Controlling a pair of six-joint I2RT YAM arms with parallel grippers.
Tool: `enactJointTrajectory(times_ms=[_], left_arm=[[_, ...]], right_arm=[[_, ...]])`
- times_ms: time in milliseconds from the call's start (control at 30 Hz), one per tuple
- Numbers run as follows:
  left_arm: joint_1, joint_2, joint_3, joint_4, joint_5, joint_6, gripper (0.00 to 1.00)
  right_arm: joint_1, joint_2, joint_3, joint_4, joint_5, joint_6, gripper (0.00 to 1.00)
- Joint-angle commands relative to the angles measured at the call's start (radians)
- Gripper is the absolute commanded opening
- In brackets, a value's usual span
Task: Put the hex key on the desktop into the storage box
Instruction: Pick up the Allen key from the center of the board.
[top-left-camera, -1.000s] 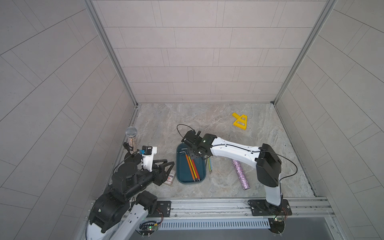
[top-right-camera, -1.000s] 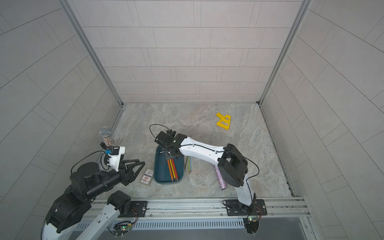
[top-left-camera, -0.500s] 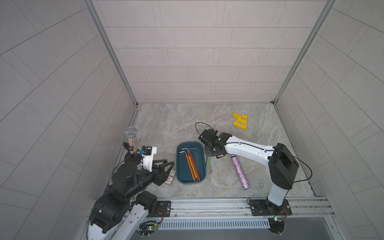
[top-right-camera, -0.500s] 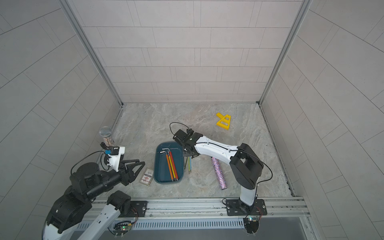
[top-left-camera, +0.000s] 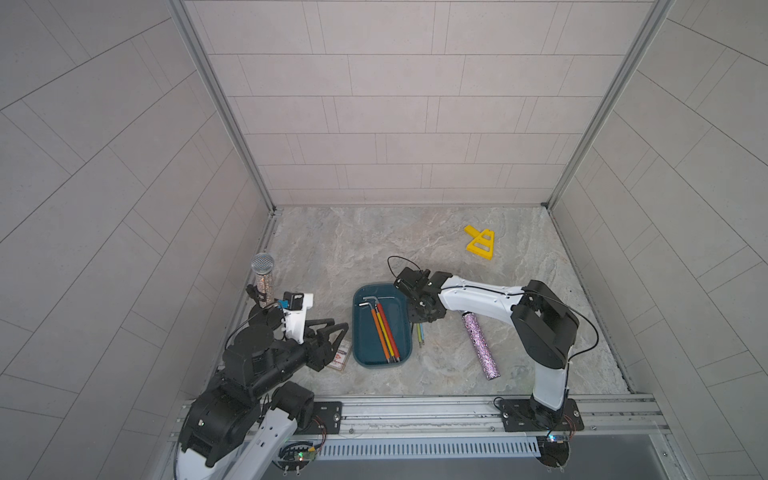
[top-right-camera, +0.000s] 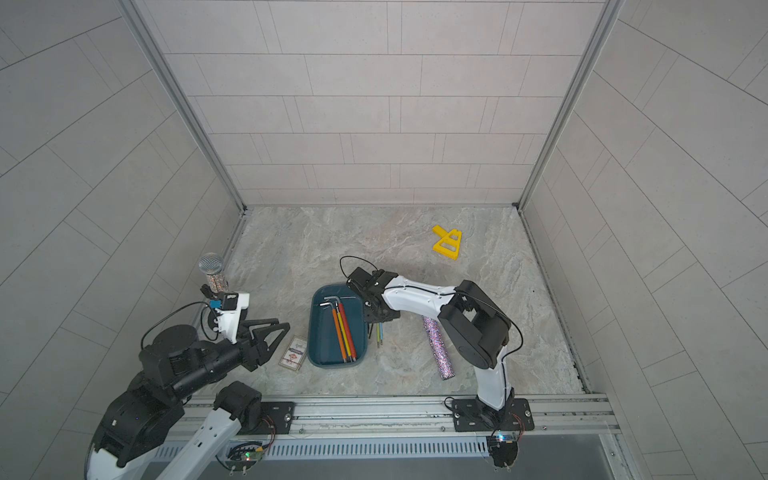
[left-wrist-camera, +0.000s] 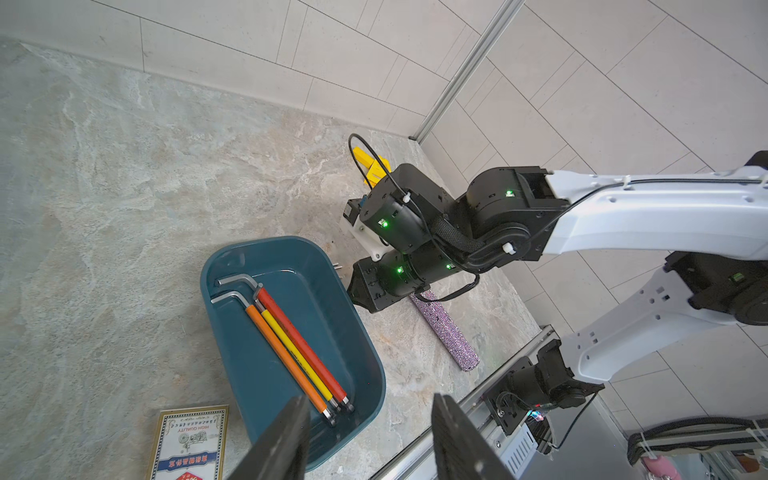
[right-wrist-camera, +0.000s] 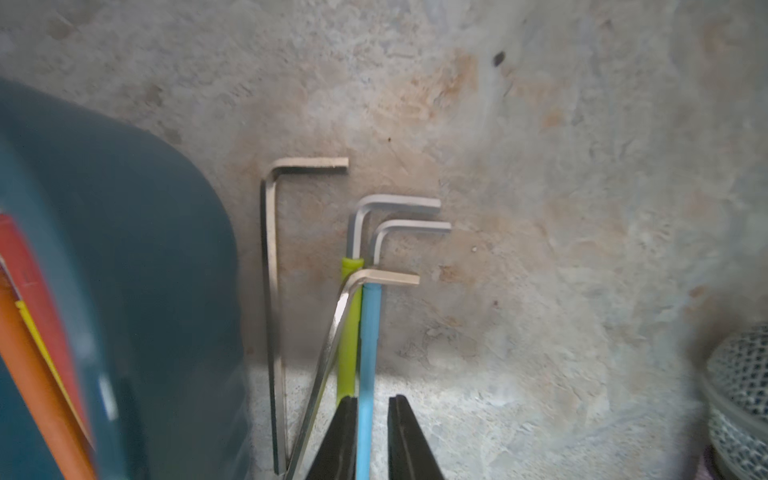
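Here, mid-frame, the right arm reaches left, right gripper narrowly parted astride the blue-sleeved hex key; left gripper spread.

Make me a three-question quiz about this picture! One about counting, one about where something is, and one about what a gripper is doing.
1. How many hex keys lie in the storage box?
A) two B) three C) six
2. Where is the blue hex key?
A) on the table beside the box B) inside the box C) up in the air
3. How is the left gripper?
A) shut tight B) holding a key C) open and empty

Answers:
1 B: the orange key, yellow key and red key lie inside.
2 A: the right wrist view shows it on the table, outside the box.
3 C: its fingers stand apart with nothing between them.
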Motion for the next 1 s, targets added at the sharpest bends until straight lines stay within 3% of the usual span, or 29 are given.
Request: enactJointTrajectory(times_ms=[0,800,967], left_arm=[[0.008,-0.004,-0.007,0.031,0.008,0.008,0.54],[0.016,-0.008,-0.008,0.033,0.017,0.009,0.54],[0.019,-0.008,-0.008,0.034,0.019,0.010,0.54]], right_arm=[[-0.002,0.014,-0.014,0.002,-0.004,0.018,0.19],[-0.029,0.075,-0.026,-0.006,0.015,0.048,0.18],[-0.033,0.067,-0.037,-0.005,0.027,0.054,0.07]])
